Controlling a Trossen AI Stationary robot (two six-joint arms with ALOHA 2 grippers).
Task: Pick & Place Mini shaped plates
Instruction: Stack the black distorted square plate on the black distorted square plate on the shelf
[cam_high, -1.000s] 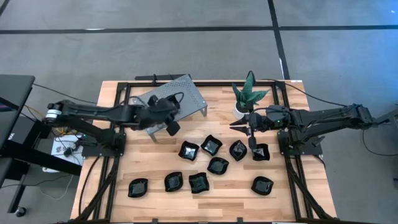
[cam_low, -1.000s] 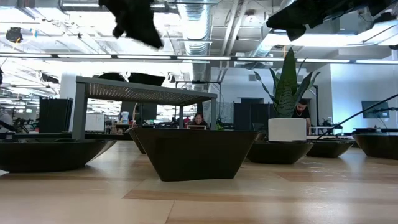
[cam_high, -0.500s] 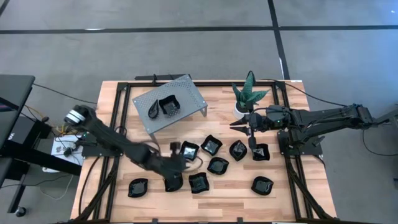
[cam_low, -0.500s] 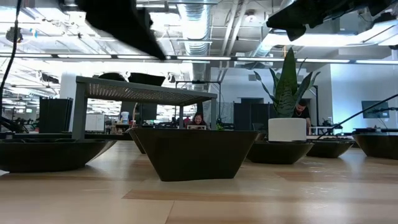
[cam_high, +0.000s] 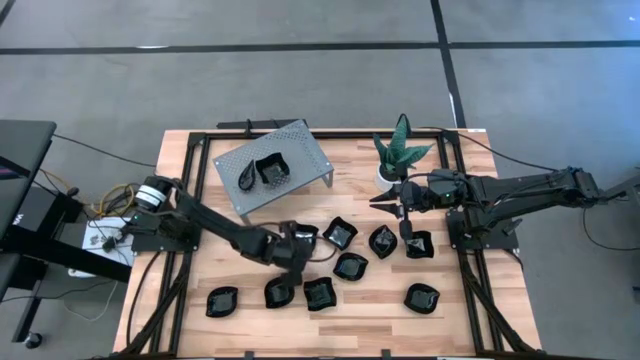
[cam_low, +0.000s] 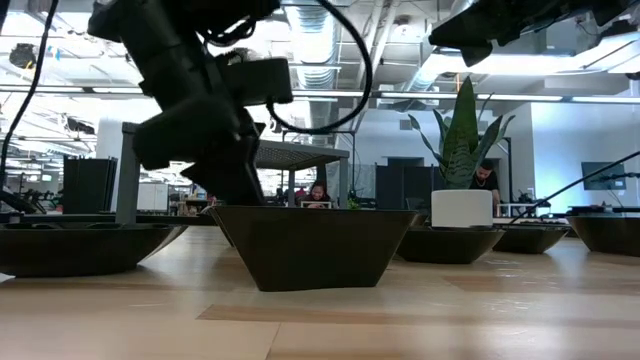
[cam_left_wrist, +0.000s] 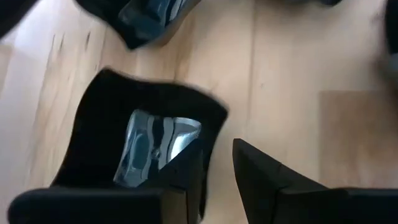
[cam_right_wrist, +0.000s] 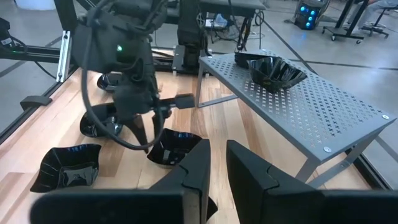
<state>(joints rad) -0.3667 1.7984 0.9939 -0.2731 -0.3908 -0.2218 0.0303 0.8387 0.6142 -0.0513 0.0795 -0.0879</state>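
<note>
The left gripper (cam_left_wrist: 214, 171), fingers parted, straddles the rim of a glossy black wavy-rimmed mini plate (cam_left_wrist: 134, 146) on the wooden bench (cam_left_wrist: 292, 74), with another black plate (cam_left_wrist: 149, 18) lying apart beyond it.
</note>
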